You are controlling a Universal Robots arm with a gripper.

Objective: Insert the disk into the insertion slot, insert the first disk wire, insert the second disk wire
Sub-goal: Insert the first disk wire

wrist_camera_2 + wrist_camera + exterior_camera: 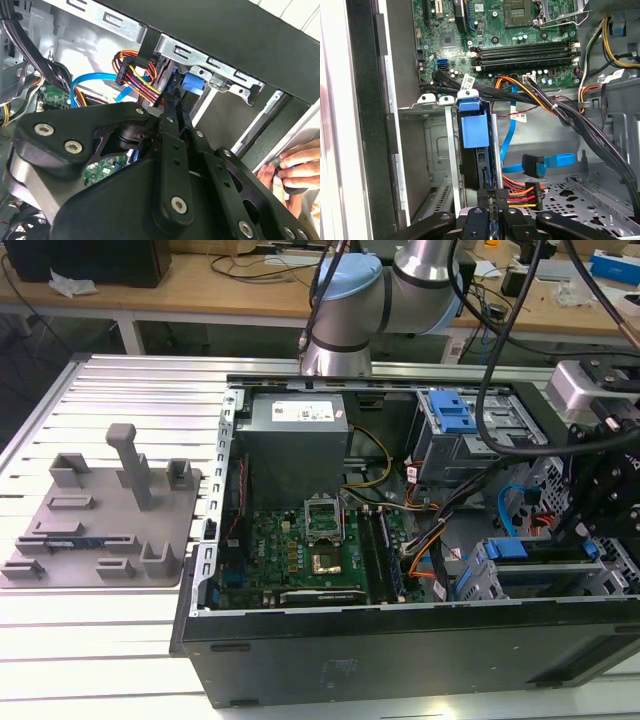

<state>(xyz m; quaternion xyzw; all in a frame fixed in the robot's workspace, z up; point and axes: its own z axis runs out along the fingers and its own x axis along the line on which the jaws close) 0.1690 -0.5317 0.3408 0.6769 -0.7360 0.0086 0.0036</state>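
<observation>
Disk (472, 132) mostly hidden inside insertion slot (440, 150); gripper (496, 197) cut off.

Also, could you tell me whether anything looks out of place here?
The blue data cable hangs loose beside the disk, its black plug in no socket. A person's hand is at the case's edge.

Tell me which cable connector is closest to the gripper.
The black connector with orange, red and yellow wires, right beside the gripper in the first wrist view; the blue cable's connector hangs farther off.
</observation>
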